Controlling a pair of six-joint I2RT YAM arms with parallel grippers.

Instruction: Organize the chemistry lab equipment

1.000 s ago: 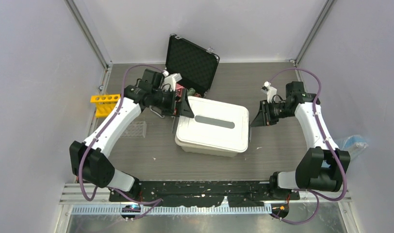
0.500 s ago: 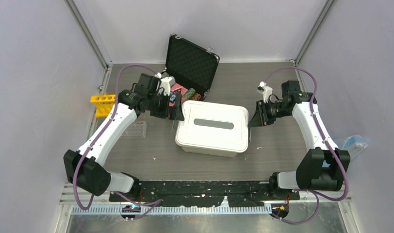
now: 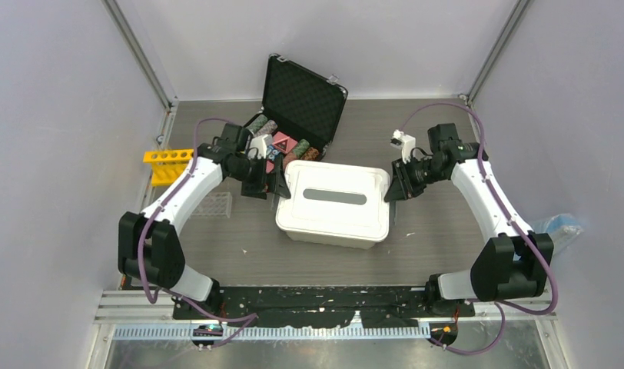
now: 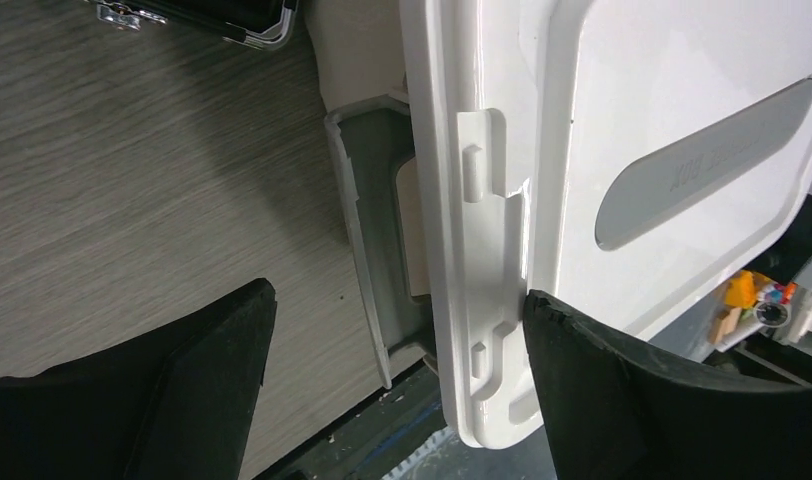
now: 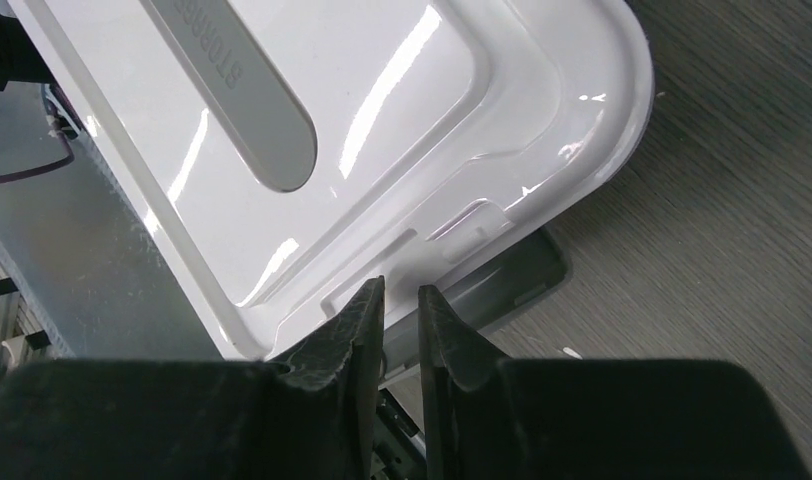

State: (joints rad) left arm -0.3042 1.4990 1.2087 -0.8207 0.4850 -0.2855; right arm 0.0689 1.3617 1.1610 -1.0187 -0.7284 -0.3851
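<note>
Left end effector [image 4: 397, 385] is wide open, straddling the left latch [image 4: 482, 190] of the white storage box lid [image 3: 336, 196]. I read that as lining up on the clip. Right end effector [image 5: 400, 320] is nearly closed, tips at the lid's right rim by the other latch tab [image 5: 467, 235]. I can't tell if it pinches anything; my guess is it braces the box. Yellow tube rack [image 3: 167, 163] and clear tube rack [image 3: 214, 204] sit on the table [image 3: 447, 138] left of the box, not yet stowed.
</note>
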